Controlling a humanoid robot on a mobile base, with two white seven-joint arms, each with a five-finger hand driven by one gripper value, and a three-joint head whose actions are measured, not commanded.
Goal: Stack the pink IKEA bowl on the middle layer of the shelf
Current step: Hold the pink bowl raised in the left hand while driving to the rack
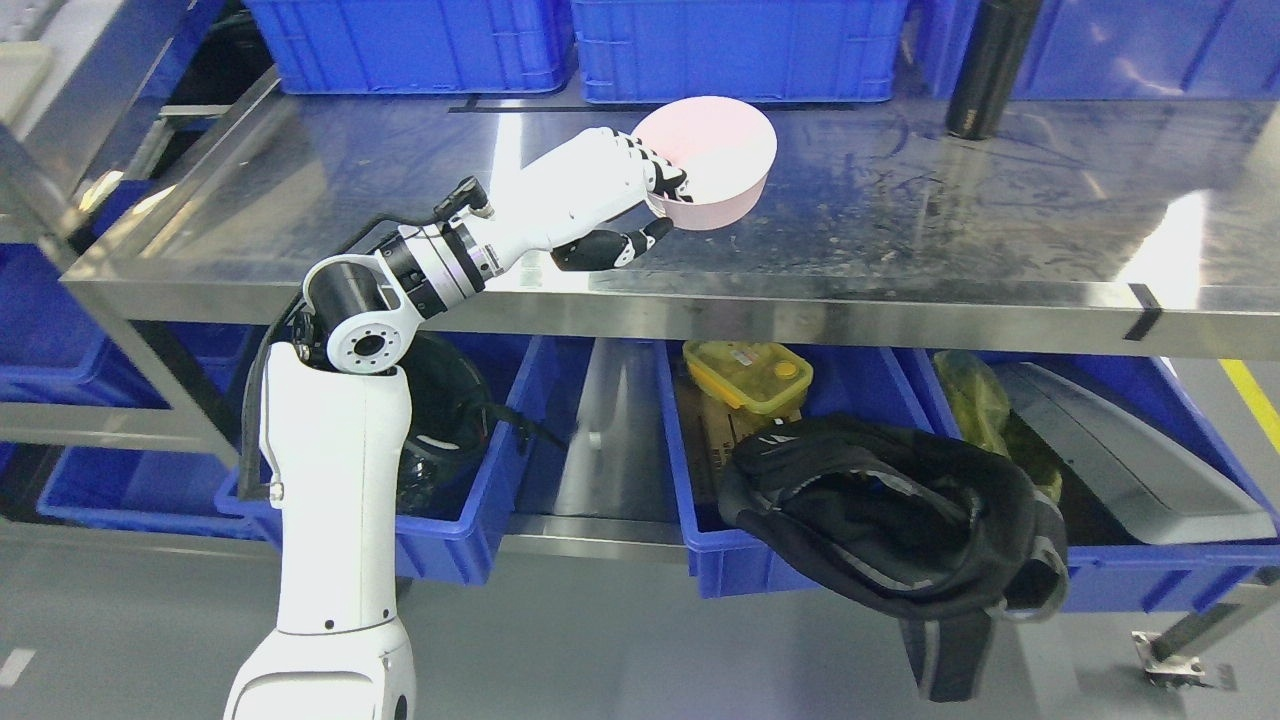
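Observation:
A pink bowl (722, 160) is tilted above the steel shelf surface (900, 230), its left rim pinched by my left hand (655, 200). The white fingers curl over the rim's top edge and the black-tipped thumb (610, 248) sits under the bowl's lower left side. The white left arm (340, 470) rises from the lower left and bends at the elbow by the shelf's front edge. Only one pink bowl shows; its underside is hidden.
Blue crates (740, 45) line the back of the shelf, and a black bottle (985, 70) stands at back right. Below, blue bins (700, 520) hold a yellow lunch box (748, 375), a black garment (890, 520) and a helmet-like black item (440, 420).

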